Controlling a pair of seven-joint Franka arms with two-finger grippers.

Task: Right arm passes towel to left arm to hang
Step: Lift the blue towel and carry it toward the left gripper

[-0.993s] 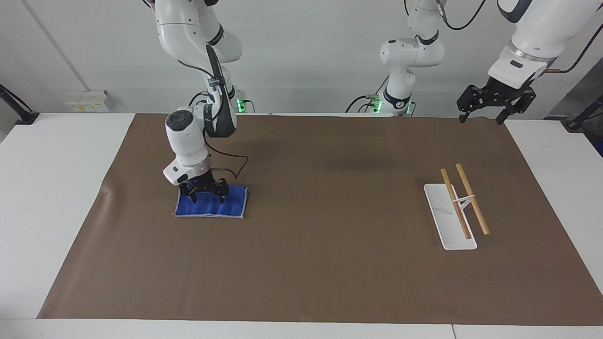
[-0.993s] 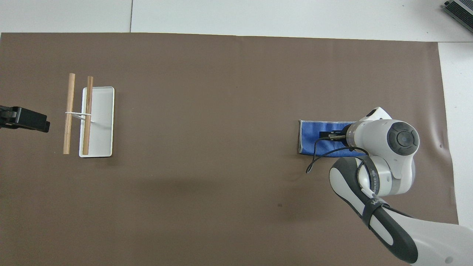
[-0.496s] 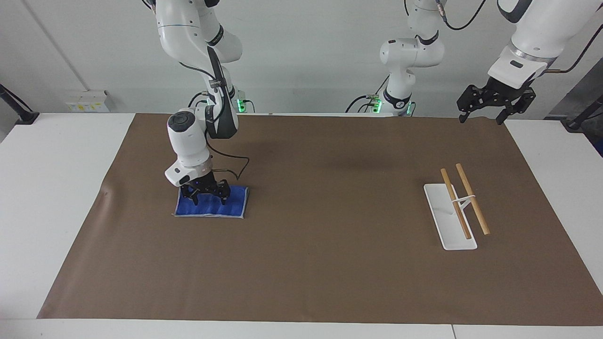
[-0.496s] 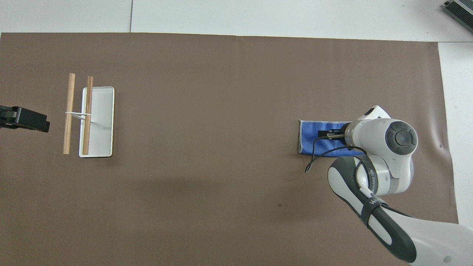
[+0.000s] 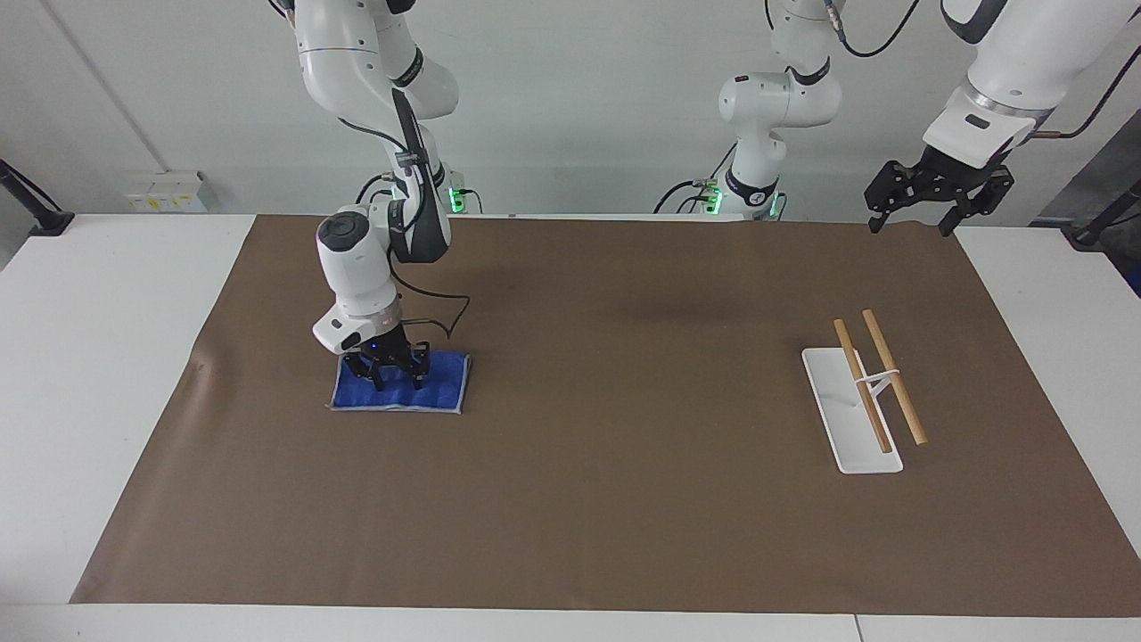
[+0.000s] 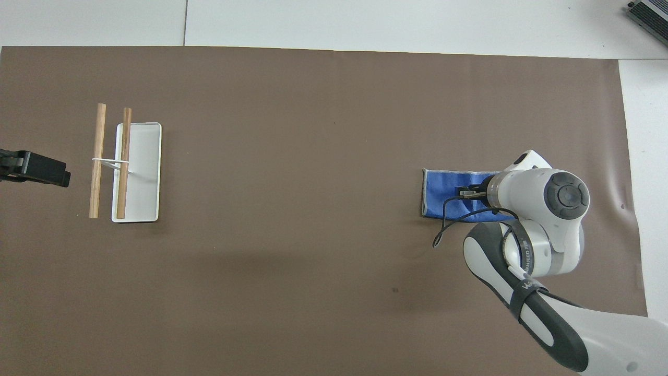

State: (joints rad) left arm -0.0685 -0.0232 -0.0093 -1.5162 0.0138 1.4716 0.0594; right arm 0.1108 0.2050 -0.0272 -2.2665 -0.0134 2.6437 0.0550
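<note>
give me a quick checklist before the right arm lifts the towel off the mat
1. Right gripper down on the towel: ok, its fingertips are on the cloth.
2. Grip closed on the cloth: cannot tell, the fingers are narrowing but a firm pinch does not show.
3. Towel lying flat on the brown mat, nothing on it but the gripper: ok.
4. Left gripper open and waiting, raised above the mat's edge at the left arm's end: ok.
5. Rack upright, both wooden rods bare for hanging: ok.
6. Mat between towel and rack free of things: ok.
</note>
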